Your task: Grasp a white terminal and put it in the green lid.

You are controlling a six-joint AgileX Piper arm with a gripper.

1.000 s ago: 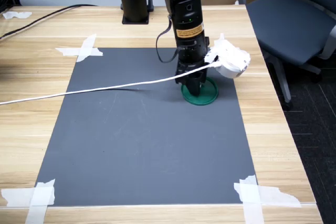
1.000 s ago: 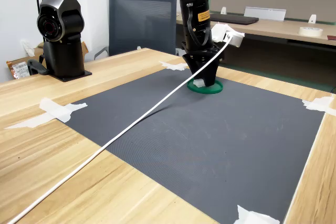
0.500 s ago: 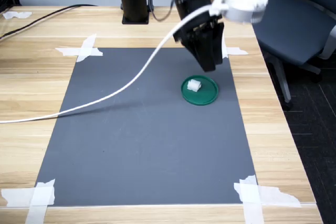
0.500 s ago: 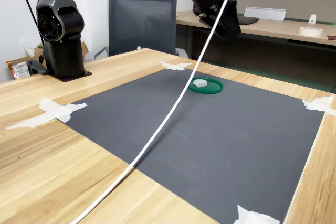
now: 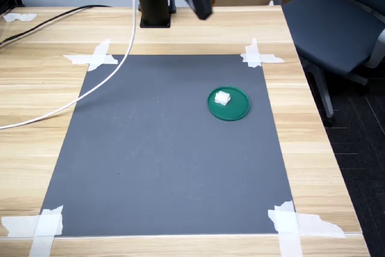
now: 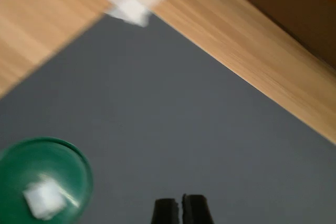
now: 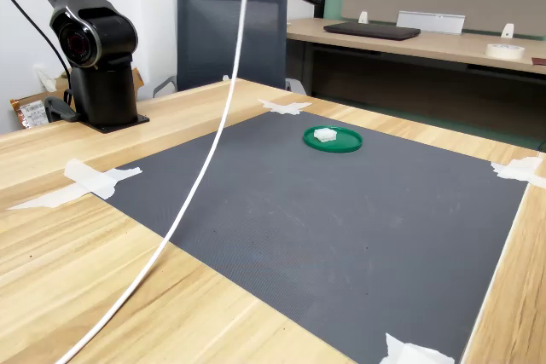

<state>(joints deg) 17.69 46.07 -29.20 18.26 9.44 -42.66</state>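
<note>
Inside the green lid [image 5: 228, 103], the white terminal [image 5: 222, 97] sits off-centre

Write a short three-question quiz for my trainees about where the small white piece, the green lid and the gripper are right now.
1. True or false: the white terminal lies inside the green lid.
2. Multiple choice: the gripper in the wrist view is A) closed on the terminal, B) closed and holding nothing, C) wide open.
3. Fill in: the lid sits on the dark grey ____, which is taped to the wooden table.

Key: 1 true. 2 B. 3 mat.
</note>
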